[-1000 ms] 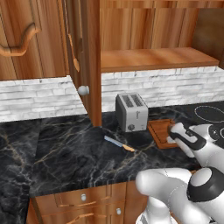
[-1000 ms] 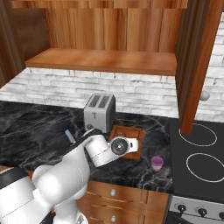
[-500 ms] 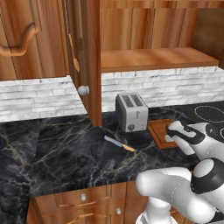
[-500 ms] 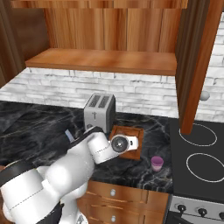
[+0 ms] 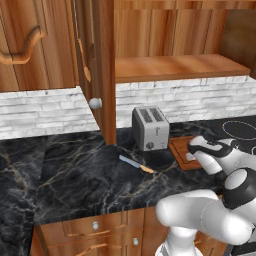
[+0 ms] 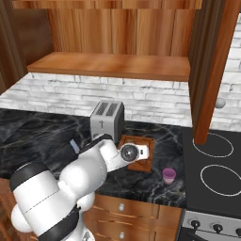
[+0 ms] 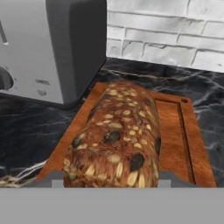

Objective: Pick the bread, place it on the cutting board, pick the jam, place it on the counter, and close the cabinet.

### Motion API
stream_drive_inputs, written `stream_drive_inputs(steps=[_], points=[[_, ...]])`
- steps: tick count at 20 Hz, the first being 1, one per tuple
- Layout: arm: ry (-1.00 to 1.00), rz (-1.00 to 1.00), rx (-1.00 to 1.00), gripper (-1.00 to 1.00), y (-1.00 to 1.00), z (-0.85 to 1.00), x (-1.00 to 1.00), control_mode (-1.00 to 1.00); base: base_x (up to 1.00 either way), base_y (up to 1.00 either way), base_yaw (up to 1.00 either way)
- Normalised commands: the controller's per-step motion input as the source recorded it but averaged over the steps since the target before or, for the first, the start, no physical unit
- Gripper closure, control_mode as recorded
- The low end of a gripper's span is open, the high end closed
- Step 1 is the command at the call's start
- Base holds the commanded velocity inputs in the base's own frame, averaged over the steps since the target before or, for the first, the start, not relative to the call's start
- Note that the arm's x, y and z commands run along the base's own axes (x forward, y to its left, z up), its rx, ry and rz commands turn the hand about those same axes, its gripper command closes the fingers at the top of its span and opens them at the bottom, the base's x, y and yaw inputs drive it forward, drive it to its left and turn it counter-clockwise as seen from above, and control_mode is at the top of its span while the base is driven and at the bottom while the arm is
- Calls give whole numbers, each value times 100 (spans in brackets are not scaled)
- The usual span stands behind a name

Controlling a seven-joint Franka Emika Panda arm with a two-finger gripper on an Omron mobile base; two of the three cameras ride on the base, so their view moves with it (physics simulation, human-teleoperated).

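Brown bread (image 7: 117,135), one; one jam (image 6: 169,175).

Even, soft rendered light; coarse, slightly blurred textures.

The kitchen is lit evenly and fairly brightly with no visible lamp. The black counter (image 5: 85,180) carries only a weak sheen, no hard glare, and the toaster (image 5: 150,127) lays a soft dark shadow on it at its base. The open cabinet (image 6: 113,33) darkens toward its far left corner, but its shelf underside casts no shade on the white brick wall (image 6: 155,101) just beneath. In the hand view the bread (image 7: 116,135) and the cutting board (image 7: 175,131) look smeared and pixelated up close, and the toaster's side falls into flat grey shade. Straight lines stay straight at the edges; no lens distortion shows.
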Motion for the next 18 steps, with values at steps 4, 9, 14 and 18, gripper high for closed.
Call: stream_drive_inputs(steps=[4, 9, 14, 18], points=[[0, 0, 0, 100, 0, -12, 15, -100, 0, 0, 0], [1, 0, 0, 100, 0, -2, 12, -100, 0, 0, 0], [0, 0, 0, 100, 0, -2, 14, -100, 0, 0, 0], [0, 0, 0, 100, 0, -2, 11, -100, 0, 0, 0]])
